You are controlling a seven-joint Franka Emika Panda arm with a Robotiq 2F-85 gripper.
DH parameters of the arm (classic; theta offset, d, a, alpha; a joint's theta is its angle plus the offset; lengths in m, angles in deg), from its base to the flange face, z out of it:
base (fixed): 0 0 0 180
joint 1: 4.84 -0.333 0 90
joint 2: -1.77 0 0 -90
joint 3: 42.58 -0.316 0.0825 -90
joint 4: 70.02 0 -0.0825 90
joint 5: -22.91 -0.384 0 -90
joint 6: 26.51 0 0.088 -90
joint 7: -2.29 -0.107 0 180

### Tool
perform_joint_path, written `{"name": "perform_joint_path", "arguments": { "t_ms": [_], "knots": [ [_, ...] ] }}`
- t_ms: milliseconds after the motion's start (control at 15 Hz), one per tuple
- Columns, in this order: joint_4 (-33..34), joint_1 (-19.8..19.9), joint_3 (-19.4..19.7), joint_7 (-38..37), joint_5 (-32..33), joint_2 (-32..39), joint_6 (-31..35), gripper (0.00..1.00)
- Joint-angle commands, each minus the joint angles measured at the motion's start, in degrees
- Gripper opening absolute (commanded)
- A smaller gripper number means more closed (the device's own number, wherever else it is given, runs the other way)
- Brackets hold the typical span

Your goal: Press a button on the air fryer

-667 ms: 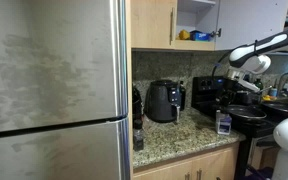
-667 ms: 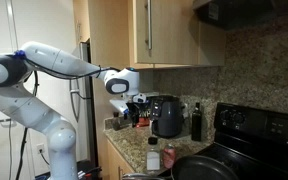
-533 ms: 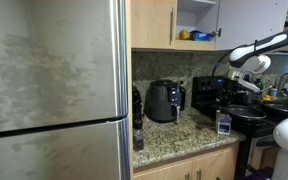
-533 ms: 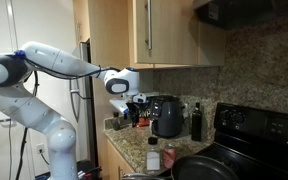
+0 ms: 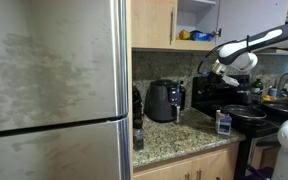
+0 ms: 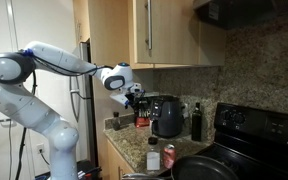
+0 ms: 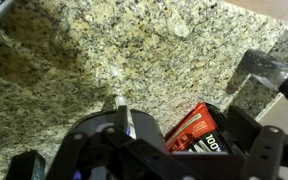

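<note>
The air fryer (image 5: 164,100) is a rounded glossy black appliance standing on the granite counter (image 5: 179,138) against the backsplash; it also shows in an exterior view (image 6: 167,116). My gripper (image 5: 213,72) hangs in the air, well apart from the fryer and above the counter near the stove; in an exterior view (image 6: 134,92) it is just beside the fryer's top. In the wrist view the gripper (image 7: 134,142) looks open and empty, looking down on the granite (image 7: 74,60). The fryer's buttons cannot be made out.
A steel fridge (image 5: 54,90) fills one side. The stove with a pan (image 6: 199,165) stands beside the fryer. A dark bottle (image 6: 195,122), small jars (image 5: 224,122) and a red package (image 7: 192,130) sit on the counter. Cabinets (image 6: 149,30) hang above.
The arm has swung the gripper toward the air fryer and a little higher. Nothing on the counter has moved.
</note>
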State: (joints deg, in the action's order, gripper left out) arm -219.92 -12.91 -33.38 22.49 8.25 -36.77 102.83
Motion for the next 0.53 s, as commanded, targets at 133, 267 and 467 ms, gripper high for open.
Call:
{"name": "perform_joint_path", "arguments": {
  "t_ms": [133, 267, 467],
  "knots": [
    [-1.8, 1.0, -1.3, -0.2, 1.1, 2.1, 7.7, 1.00],
    [-3.6, -1.5, -1.4, 0.1, -1.2, 3.5, 15.8, 1.00],
    [-5.9, -6.1, -1.9, -0.1, -3.4, 6.7, 28.0, 1.00]
  ]
}}
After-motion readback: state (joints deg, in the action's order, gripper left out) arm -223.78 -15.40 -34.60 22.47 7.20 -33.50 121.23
